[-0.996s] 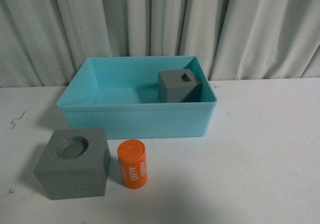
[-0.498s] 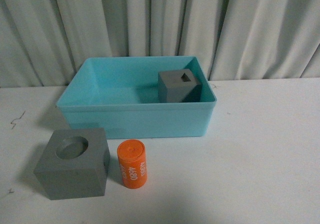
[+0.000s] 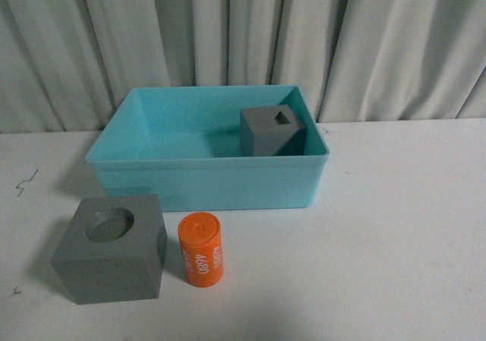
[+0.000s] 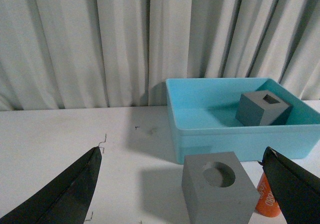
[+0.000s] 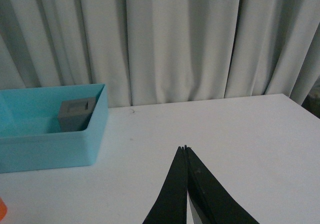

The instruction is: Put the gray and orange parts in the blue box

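The turquoise blue box [image 3: 205,180] stands on the white table before the curtain. A gray cube with a rectangular recess [image 3: 272,131] lies inside it at the right. A gray cube with a round recess [image 3: 112,248] sits on the table in front of the box, left. An orange cylinder with white digits [image 3: 201,250] stands beside it. No gripper shows in the front view. In the left wrist view my left gripper [image 4: 182,156] is open, its jaws wide either side of the round-recess cube [image 4: 216,189]. My right gripper [image 5: 185,147] is shut and empty over bare table, right of the box [image 5: 50,134].
A white curtain [image 3: 243,45] closes off the back. The table's right edge [image 5: 305,107] shows in the right wrist view. Small dark marks [image 3: 26,180] lie on the table at the left.
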Robot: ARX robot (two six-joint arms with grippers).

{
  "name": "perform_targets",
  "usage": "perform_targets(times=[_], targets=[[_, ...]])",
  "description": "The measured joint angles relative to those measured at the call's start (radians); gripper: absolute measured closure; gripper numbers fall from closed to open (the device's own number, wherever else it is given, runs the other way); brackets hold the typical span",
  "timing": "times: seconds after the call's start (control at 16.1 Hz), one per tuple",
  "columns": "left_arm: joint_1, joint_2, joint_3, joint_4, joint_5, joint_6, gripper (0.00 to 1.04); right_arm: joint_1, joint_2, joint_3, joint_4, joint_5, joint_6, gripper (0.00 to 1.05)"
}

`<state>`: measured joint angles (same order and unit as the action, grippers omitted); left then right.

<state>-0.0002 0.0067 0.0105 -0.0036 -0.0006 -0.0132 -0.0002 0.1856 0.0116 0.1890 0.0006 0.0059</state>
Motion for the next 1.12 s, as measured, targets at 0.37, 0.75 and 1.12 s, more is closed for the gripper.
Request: perform_targets(times=[0.37, 0.75, 1.12], targets=[[0.000, 0.000, 0.000, 0.001, 0.000, 0.000, 0.07, 0.000, -0.182, 0.000, -0.192, 0.000, 0.000, 1.03], [0.000, 0.000, 0.000, 0.000, 0.000, 0.000, 0.07, 0.000, -0.182, 0.000, -0.193, 0.000, -0.001, 0.40], [-0.029, 0.637, 0.332, -0.374, -0.003, -0.244, 0.07, 0.000, -0.182, 0.000, -0.193, 0.000, -0.001, 0.06]])
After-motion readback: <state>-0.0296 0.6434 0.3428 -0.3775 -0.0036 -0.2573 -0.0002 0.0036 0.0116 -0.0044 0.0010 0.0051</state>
